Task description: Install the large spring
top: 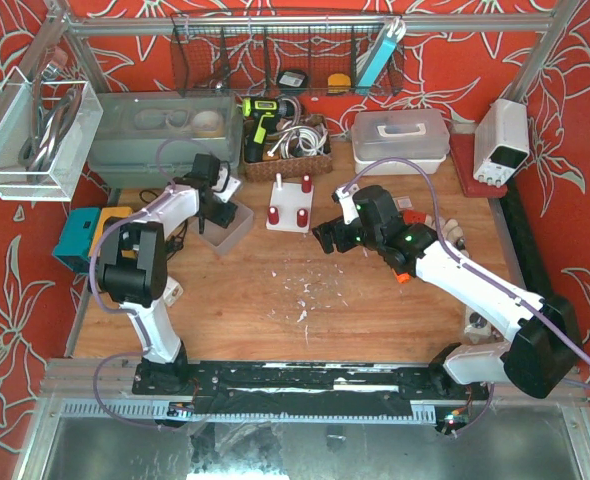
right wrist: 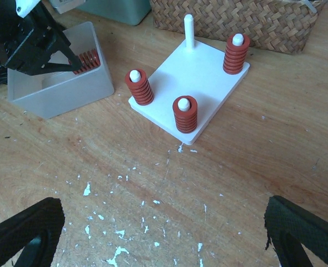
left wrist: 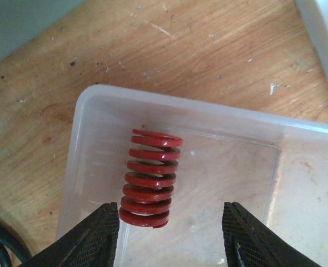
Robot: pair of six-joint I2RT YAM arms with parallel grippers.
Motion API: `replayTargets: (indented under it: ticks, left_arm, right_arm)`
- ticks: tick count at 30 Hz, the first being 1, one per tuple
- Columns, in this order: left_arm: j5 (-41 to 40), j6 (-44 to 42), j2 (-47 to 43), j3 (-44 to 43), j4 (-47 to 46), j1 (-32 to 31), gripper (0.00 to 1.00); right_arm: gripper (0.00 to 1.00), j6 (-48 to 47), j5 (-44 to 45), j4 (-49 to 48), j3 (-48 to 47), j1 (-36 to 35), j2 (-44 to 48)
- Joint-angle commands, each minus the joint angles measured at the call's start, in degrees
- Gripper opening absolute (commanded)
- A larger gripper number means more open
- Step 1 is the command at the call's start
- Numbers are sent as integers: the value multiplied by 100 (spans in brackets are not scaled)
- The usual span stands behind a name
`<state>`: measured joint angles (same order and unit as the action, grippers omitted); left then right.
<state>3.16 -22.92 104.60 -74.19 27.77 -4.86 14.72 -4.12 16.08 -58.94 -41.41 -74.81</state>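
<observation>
I am working over a scuffed wooden table (top: pixel 275 300) flecked with white chips, with red flowered walls (top: pixel 575 80) closing it in. Toward the back left a clear bin (left wrist: pixel 97 111) is sitting on the wood, and the spring (left wrist: pixel 150 178), red and thick-coiled, is resting inside it near the bin's right wall. In the left wrist view it is running from the far wall toward the camera, though I cannot tell whether it is lying flat or leaning. The left gripper (left wrist: pixel 170 214) is hanging over the bin with its jaws spread and pinching nothing. The spring's near end is sitting just beside the left-hand finger (left wrist: pixel 92 239), while the other finger is standing well apart from it. Just to the right of the bin the white board (right wrist: pixel 203 72) is lying flat, with three fitted springs (right wrist: pixel 185 114) standing on their posts and one bare peg (right wrist: pixel 189 28) rising at the far corner, close to a wicker basket (right wrist: pixel 236 22). The right gripper (right wrist: pixel 164 208) is hovering above bare wood to the right of the board, jaws spread as wide as they go and empty.
</observation>
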Motion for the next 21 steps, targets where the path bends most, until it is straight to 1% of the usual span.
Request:
replayTargets:
  ticks: [1,3,7,11,16,21]
  left_arm:
    - [-462,-20,93,39,-106,3,54]
    - [-627,-64,108,57,-205,3,56]
    - [-547,-288,63,267,-546,-6,57]
    - [-204,-387,220,289,-520,-6,54]
    - [-286,-406,526,214,-361,5,52]
    - [-422,-449,619,260,-348,5,49]
  right_arm:
    - [99,-3,171,-61,126,-16,163]
    - [99,-9,175,-89,144,-16,196]
    - [99,0,164,-120,163,-15,197]
    - [99,0,138,-128,163,-16,164]
    - [99,-13,160,-97,159,-11,194]
    - [99,-6,168,-131,173,-8,204]
